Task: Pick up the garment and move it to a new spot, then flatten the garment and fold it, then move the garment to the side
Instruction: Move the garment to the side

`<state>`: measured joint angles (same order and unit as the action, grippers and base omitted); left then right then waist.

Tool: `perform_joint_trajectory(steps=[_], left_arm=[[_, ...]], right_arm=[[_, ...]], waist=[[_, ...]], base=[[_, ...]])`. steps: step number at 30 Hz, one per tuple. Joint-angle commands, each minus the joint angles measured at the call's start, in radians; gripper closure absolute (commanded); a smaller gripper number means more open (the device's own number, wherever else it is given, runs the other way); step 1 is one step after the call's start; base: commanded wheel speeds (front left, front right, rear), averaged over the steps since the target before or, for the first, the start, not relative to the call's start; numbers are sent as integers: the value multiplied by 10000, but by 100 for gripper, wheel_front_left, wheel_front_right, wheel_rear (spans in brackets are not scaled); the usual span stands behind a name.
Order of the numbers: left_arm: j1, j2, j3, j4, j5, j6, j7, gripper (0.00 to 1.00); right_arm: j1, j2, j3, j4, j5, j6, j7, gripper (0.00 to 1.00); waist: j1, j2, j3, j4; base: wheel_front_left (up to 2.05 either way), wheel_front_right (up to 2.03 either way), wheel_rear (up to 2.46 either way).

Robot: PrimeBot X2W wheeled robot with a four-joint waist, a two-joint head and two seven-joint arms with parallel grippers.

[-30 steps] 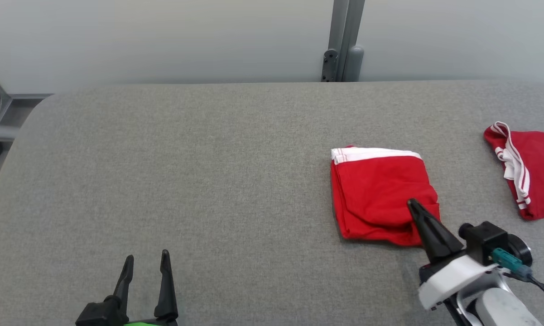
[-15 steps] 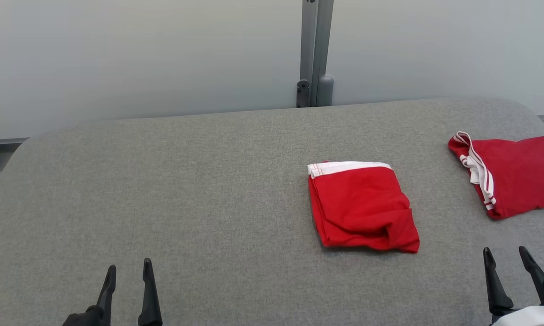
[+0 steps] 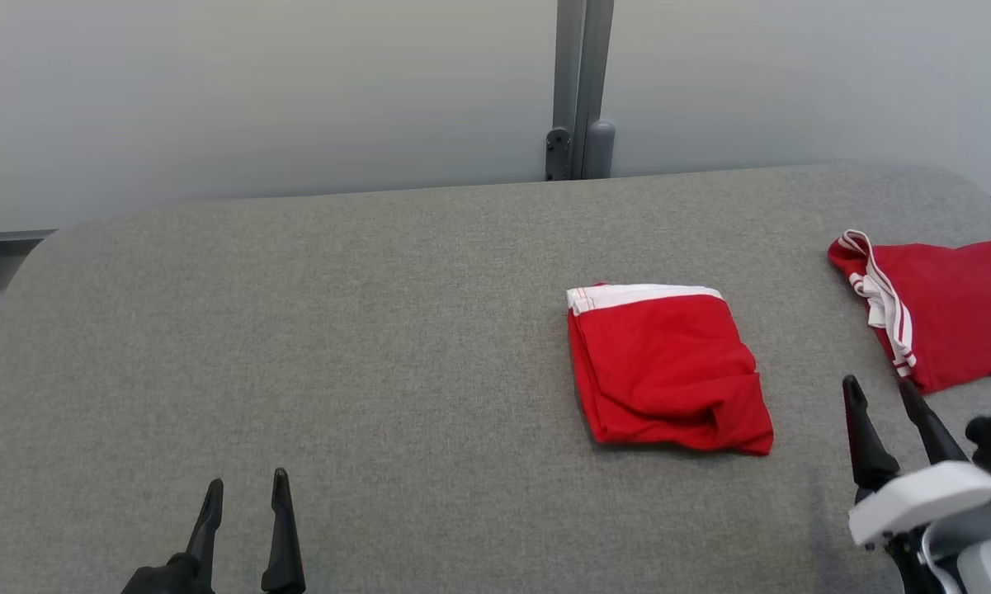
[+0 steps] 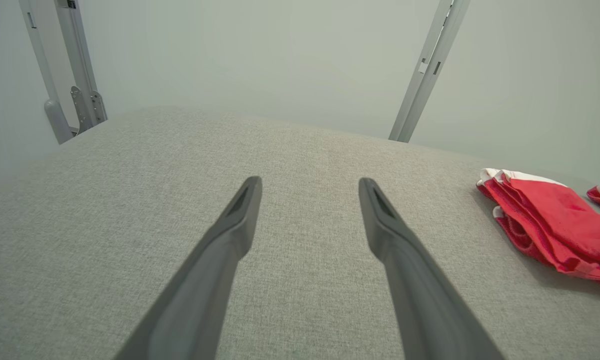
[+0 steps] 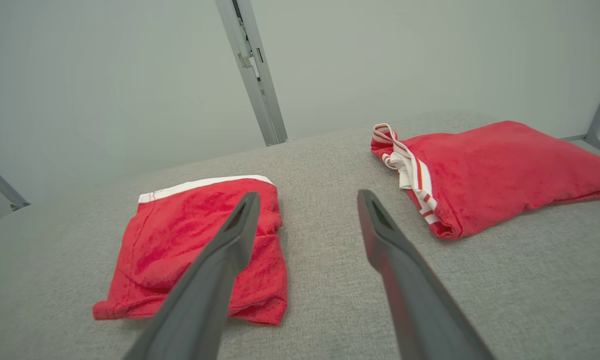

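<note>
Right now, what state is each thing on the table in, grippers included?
Folded garment: folded, lying flat on the table, untouched.
Second garment: lying at the table's right end, untouched.
Left gripper: open, empty.
Right gripper: open, empty, clear of both garments.

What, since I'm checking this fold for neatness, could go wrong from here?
1. The folded garment bulges loosely at its near-right corner; dragging it sideways may undo the fold.
2. The second red garment lies just beyond the open right gripper; a sideways move that way could snag it or pile one garment on the other.
</note>
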<state>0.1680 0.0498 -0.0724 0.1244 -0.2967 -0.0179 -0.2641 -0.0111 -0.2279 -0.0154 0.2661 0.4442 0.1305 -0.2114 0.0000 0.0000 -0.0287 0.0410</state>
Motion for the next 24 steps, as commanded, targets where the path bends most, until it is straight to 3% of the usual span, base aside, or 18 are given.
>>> perform_joint_trajectory(steps=[1,4,7,15,19,20,21,24], left_arm=[[-243,15,-50,-7,115,-55,3,0],[-528,15,-226,-1,172,-124,3,0],[-762,18,-420,62,204,-171,3,0],[-1342,16,-794,228,153,-208,3,0],[-1540,16,-832,155,86,-103,3,0],[-1529,16,-814,137,68,-78,3,0],[-1529,16,-789,111,47,-53,3,0],[-1533,15,-747,33,-18,-23,3,0]], right_arm=[[-509,-226,259,196,468,0,652,0],[-1527,-782,957,637,1186,0,2279,0],[-2321,-976,1327,1197,1644,1,3180,0],[-3676,-875,1691,3539,2088,1,3743,0],[-4071,-601,2042,3910,3106,1,3931,0],[-4147,-694,2133,3865,3290,1,3789,53],[-4235,-803,2179,3892,3423,1,3642,100],[-4457,-1187,2645,3705,3605,1,3357,100]], waist=[[0,0,254,166],[0,0,719,416],[0,0,1066,670],[0,0,1622,1314],[0,0,1795,1357],[0,0,1830,1304],[0,0,1862,1221],[0,0,1975,855]], base=[[0,0,0],[0,0,0],[0,0,0],[0,0,0],[0,0,0],[0,0,0],[0,0,0],[0,0,0]])
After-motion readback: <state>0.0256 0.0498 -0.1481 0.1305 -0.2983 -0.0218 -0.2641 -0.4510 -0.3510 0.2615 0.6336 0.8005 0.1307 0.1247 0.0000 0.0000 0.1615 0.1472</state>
